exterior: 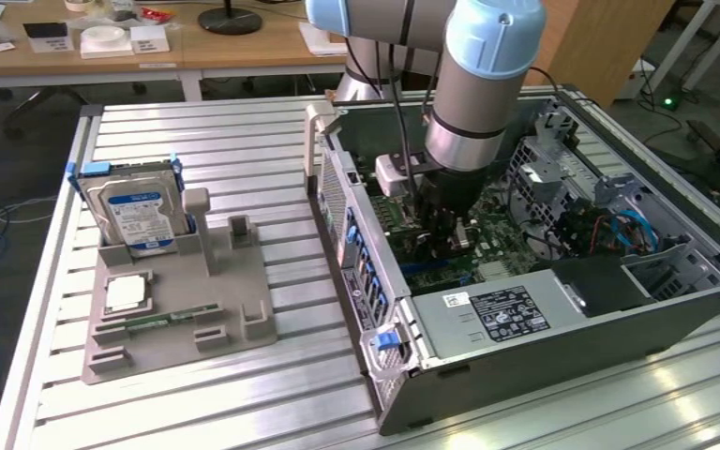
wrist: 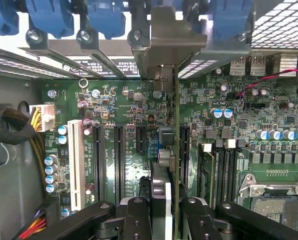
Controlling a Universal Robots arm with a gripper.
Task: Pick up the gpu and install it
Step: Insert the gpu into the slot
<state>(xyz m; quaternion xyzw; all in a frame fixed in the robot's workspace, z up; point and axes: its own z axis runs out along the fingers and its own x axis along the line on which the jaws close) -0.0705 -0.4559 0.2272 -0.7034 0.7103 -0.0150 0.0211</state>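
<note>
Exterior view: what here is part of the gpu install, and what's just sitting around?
In the job:
gpu, held edge-on in the gripper, over the motherboard
PC case, open

Lying about:
hard drive, upright in the grey holder
memory stick, in the holder

Bright even light — glare on table [exterior: 523,412], case interior shadowed.

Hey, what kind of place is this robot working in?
Likely a robotics lab or test workshop: an open computer case lies on a slatted aluminium table, a grey fixture holds a hard drive, and cluttered wooden desks stand behind.
</note>
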